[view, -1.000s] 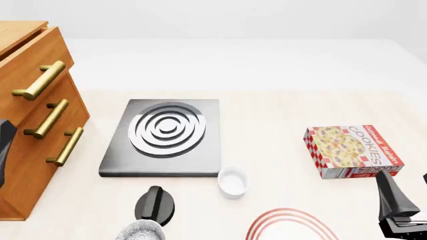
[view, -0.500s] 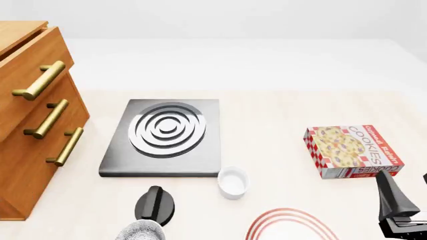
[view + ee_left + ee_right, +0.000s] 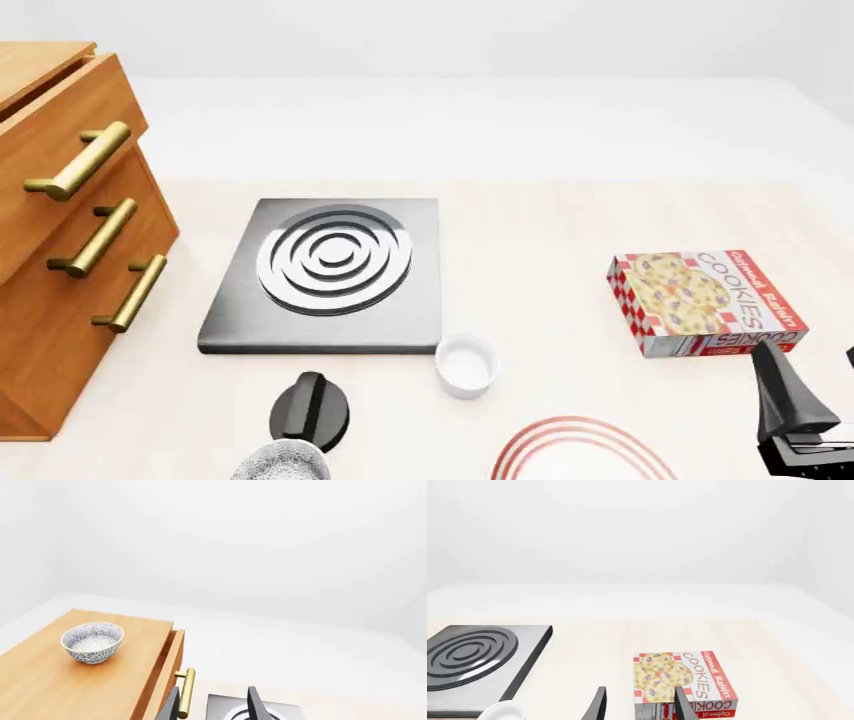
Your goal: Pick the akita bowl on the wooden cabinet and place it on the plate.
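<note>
The wooden cabinet (image 3: 67, 240) fills the bench's (image 3: 561, 220) nine o'clock side. On its top stands the akita bowl (image 3: 92, 641), upright and untouched. The plate (image 3: 581, 452) lies at six o'clock, partly cut off. The left tool (image 3: 215, 705) hangs with fingers apart, gripping nothing; the right tool (image 3: 639, 705) is likewise parted near the cookie box (image 3: 684, 684).
</note>
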Controlling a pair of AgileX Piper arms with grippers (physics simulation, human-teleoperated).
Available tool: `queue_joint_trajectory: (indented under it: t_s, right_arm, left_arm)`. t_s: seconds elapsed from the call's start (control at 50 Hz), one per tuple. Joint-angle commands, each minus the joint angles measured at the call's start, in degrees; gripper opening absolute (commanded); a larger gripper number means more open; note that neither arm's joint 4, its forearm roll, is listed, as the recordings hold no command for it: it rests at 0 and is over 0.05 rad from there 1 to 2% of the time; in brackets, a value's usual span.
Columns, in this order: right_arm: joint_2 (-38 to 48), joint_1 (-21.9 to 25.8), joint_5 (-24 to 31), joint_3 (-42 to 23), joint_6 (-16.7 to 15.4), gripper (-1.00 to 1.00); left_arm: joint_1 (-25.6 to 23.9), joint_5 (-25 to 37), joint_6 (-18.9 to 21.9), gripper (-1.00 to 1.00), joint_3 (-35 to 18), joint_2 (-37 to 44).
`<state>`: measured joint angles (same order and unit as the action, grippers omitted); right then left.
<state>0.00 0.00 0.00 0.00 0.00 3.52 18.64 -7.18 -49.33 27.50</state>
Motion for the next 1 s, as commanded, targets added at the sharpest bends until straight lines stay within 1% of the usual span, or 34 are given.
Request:
queue_joint_trajectory:
  t_s: [0.02, 0.04, 0.08, 0.12, 0.24, 0.28, 0.46, 0.64, 0.8, 0.92, 1.0]
  right_arm:
    - [0.0, 0.0, 0.0, 0.0, 0.0, 1.0]
    - [0.0, 0.0, 0.0, 0.0, 0.0, 1.0]
    - [0.0, 0.0, 0.0, 0.0, 0.0, 1.0]
    - [0.0, 0.0, 0.0, 0.0, 0.0, 1.0]
    - [0.0, 0.0, 0.0, 0.0, 0.0, 1.0]
    - [0.0, 0.0, 0.0, 0.0, 0.0, 1.0]
    - [0.0, 0.0, 0.0, 0.0, 0.0, 1.0]
    - [0.0, 0.0, 0.0, 0.0, 0.0, 1.0]
    - [0.0, 0.0, 0.0, 0.0, 0.0, 1.0]
    - [0.0, 0.0, 0.0, 0.0, 0.0, 1.0]
    - [0.0, 0.0, 0.0, 0.0, 0.0, 1.0]
  left_arm:
    - [2.92, 0.81, -3.13, 1.0, -2.76, 3.25]
    - [3.23, 0.9, -3.28, 1.0, -3.0, 3.29]
    - [4.54, 1.44, -5.16, 1.0, -3.74, 4.11]
    - [5.48, 1.8, -6.09, 1.0, -4.52, 4.71]
    - [7.35, 2.02, -6.84, 1.0, -5.99, 5.8]
    - [8.31, 2.38, -7.94, 1.0, -6.95, 6.47]
    - [10.11, 2.85, -8.33, 1.0, -9.34, 7.13]
    - [12.2, 4.26, -9.65, 1.0, -11.54, 6.87]
    - [16.86, 6.29, -15.03, 1.0, -14.02, 9.23]
    - [17.86, 6.04, -14.69, 1.0, -15.67, 10.08]
    - [19.86, 5.55, -15.29, 1.0, -16.35, 10.96]
